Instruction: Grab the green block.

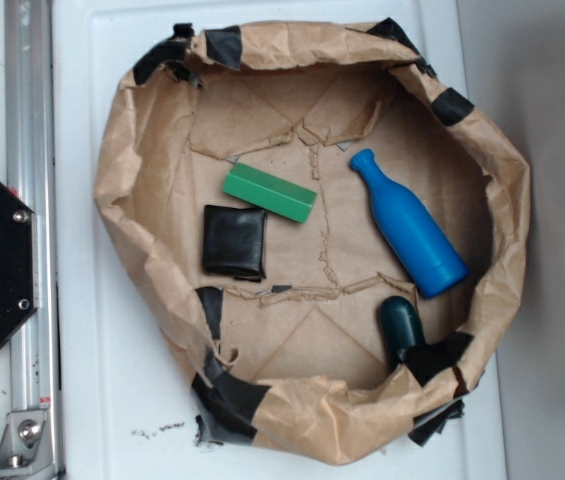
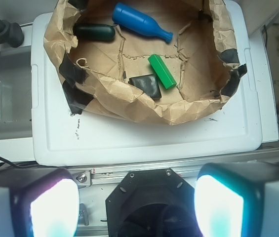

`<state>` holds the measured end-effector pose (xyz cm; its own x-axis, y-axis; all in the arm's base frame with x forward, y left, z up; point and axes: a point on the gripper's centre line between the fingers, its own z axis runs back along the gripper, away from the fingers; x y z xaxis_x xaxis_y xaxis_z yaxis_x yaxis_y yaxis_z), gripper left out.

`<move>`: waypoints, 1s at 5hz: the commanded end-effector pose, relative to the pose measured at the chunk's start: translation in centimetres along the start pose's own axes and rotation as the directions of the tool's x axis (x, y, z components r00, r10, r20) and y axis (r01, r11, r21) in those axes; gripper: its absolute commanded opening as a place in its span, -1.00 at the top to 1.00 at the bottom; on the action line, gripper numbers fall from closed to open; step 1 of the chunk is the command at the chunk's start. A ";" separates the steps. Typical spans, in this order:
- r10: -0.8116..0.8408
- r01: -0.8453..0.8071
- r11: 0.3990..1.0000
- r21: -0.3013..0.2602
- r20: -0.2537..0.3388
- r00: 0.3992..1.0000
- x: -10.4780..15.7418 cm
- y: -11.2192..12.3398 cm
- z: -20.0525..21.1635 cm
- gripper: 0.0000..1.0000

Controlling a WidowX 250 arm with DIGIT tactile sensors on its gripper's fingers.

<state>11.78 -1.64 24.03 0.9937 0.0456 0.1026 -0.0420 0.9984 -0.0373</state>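
The green block [image 1: 270, 192] [image 2: 161, 71], a flat bright green bar, lies on the brown paper inside the paper-lined basin [image 1: 122, 190], touching the upper right corner of a black square pouch [image 1: 234, 241] [image 2: 147, 85]. My gripper [image 2: 136, 205] is open, its two glowing pads [image 2: 55, 210] wide apart with nothing between them. It hovers high above the robot's black base [image 2: 146, 202], well short of the basin and far from the block. The gripper does not show in the exterior view.
A blue bottle [image 1: 410, 226] [image 2: 141, 22] lies to the block's right. A dark teal rounded object [image 1: 402, 330] [image 2: 95, 32] rests by the paper wall. The crumpled paper rim [image 2: 129, 101] stands raised on a white board [image 2: 129, 138]. A metal rail [image 1: 27, 200] runs alongside.
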 end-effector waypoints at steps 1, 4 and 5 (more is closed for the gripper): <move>0.000 0.000 1.000 0.000 0.000 1.000 0.0 0.0 0.0 -1.00; -0.053 0.052 0.999 0.011 0.064 0.997 5.7 4.9 -7.9 -1.00; -0.063 0.068 0.997 -0.043 0.117 0.991 9.0 4.8 -11.2 -1.00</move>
<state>21.35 2.74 12.62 0.9841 -0.0321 0.1748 0.0464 0.9959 -0.0782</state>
